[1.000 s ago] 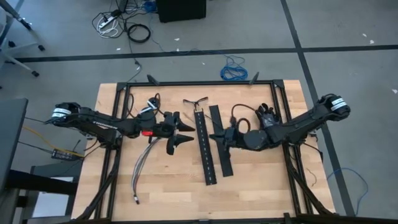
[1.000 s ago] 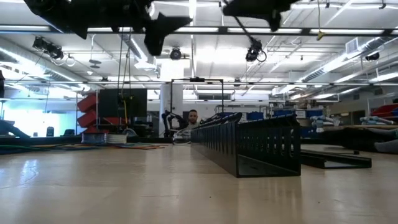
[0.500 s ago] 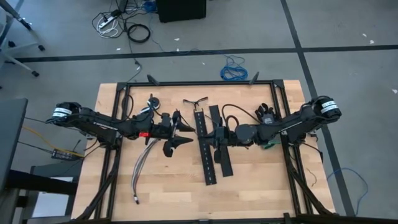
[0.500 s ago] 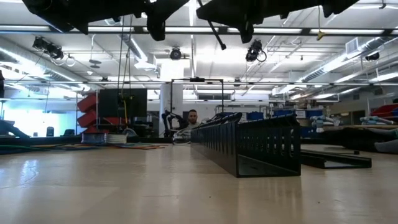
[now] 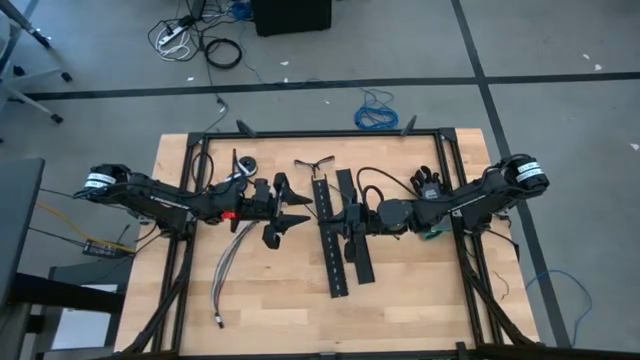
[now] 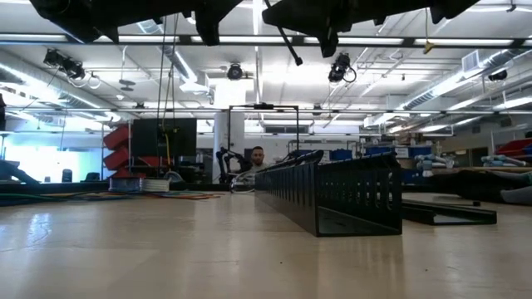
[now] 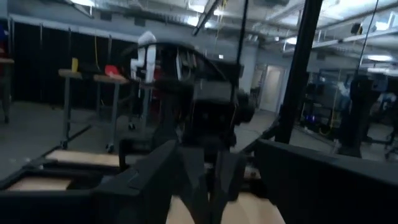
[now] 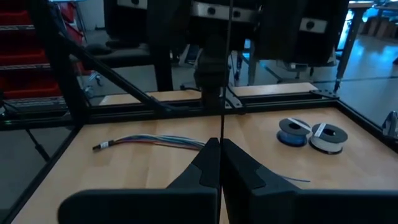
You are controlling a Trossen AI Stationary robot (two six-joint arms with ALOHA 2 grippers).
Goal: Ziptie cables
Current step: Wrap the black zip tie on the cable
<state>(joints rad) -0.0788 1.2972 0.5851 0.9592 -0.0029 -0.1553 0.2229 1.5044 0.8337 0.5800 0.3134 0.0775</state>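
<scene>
The cables (image 5: 228, 265) lie loose along the table under my left arm; the right wrist view also shows them flat on the wood (image 8: 155, 143). My left gripper (image 5: 300, 212) hovers above the table with its fingers apart and nothing between them. It faces my right gripper (image 5: 343, 218), which is shut on a thin black ziptie (image 8: 222, 74). Both grippers hang high over the middle of the table, a short gap between them. My right gripper pinches the ziptie (image 8: 221, 132) between its two shut fingertips. The fingers point level, from the table's right toward the left gripper. The strip is lifted clear of the table and runs straight past the fingertips; a free stretch (image 6: 288, 48) slants down below the gripper.
Two long black strips (image 5: 333, 245) (image 5: 357, 235) lie along the table's middle, under the right gripper. A blue roll (image 8: 292, 132) and a white roll (image 8: 326, 137) sit near the left arm. A black frame (image 5: 200, 175) borders the table. A person (image 6: 258, 155) sits far behind.
My right gripper has gone toward the table's left, closer to the left gripper, carrying the ziptie, whose free stretch now shows in the low view. My left gripper has tipped upward, so its fingers have risen almost out of the low view.
</scene>
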